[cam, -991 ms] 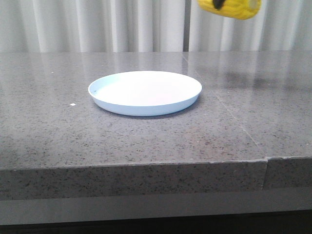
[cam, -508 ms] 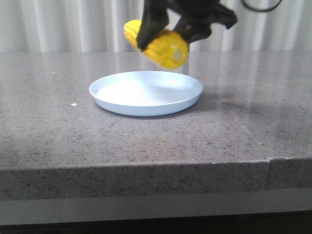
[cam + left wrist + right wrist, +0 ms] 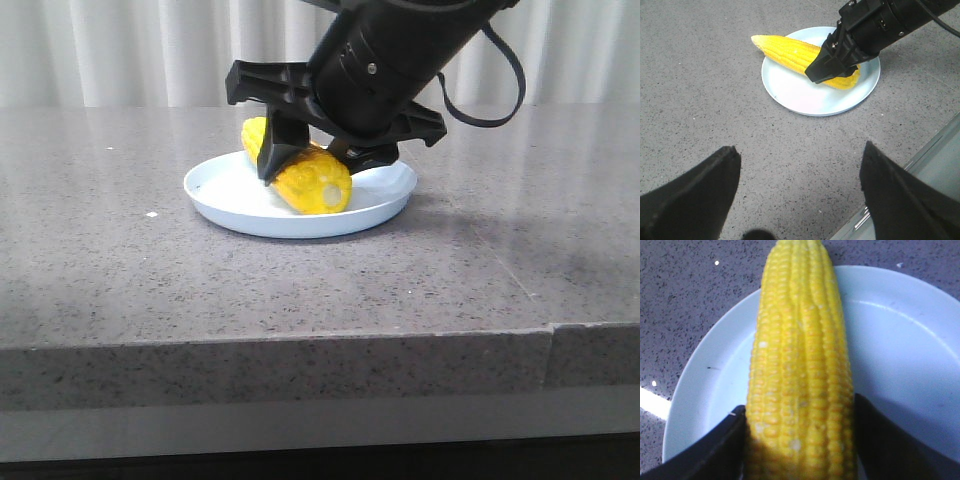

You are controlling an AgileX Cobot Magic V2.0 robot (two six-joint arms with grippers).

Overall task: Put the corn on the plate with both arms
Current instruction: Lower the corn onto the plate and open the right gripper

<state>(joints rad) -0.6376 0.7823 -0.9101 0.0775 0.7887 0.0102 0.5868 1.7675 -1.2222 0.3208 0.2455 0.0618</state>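
Lab-like setup: speckled stone counter (image 3: 300, 290), pale curtain (image 3: 150, 50) backdrop.

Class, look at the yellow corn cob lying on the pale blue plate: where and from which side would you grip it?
Grip the bright yellow corn cob across its thick middle, coming from above, pincer fingers on its long sides. It lies flat on the shallow pale blue plate, and the right pincer is opening around it.
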